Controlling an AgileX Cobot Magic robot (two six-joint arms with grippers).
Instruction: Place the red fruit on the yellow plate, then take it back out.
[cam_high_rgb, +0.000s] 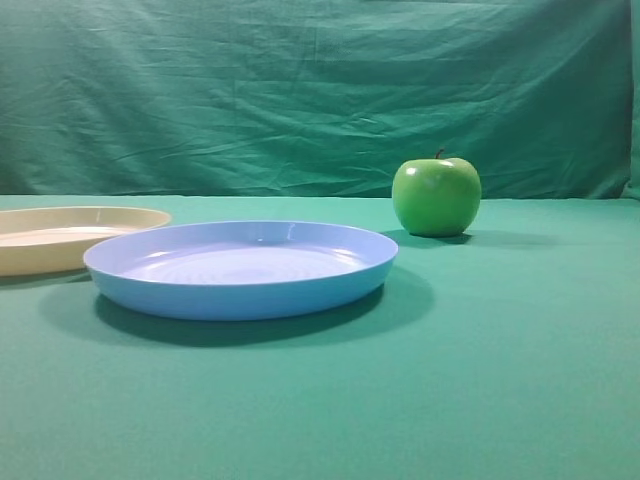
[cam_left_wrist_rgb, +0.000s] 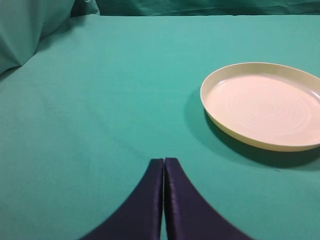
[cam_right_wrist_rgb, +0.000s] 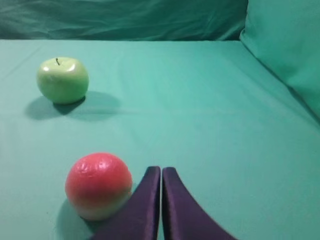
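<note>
1. Left gripper (cam_left_wrist_rgb: 163, 162): two dark navy fingers (cam_left_wrist_rgb: 145, 200), smooth and faintly glossy, each curving out wide towards the base.
2. Right gripper (cam_right_wrist_rgb: 161, 170): the same tapered curved pair, its fingers (cam_right_wrist_rgb: 180, 210) dark purple with a soft sheen.

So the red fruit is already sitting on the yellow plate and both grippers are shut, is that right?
Not quite. The red fruit lies on the green cloth beside the right gripper, as the right wrist view shows. The yellow plate is bare in the left wrist view. Both grippers are shut, the left gripper too.
</note>
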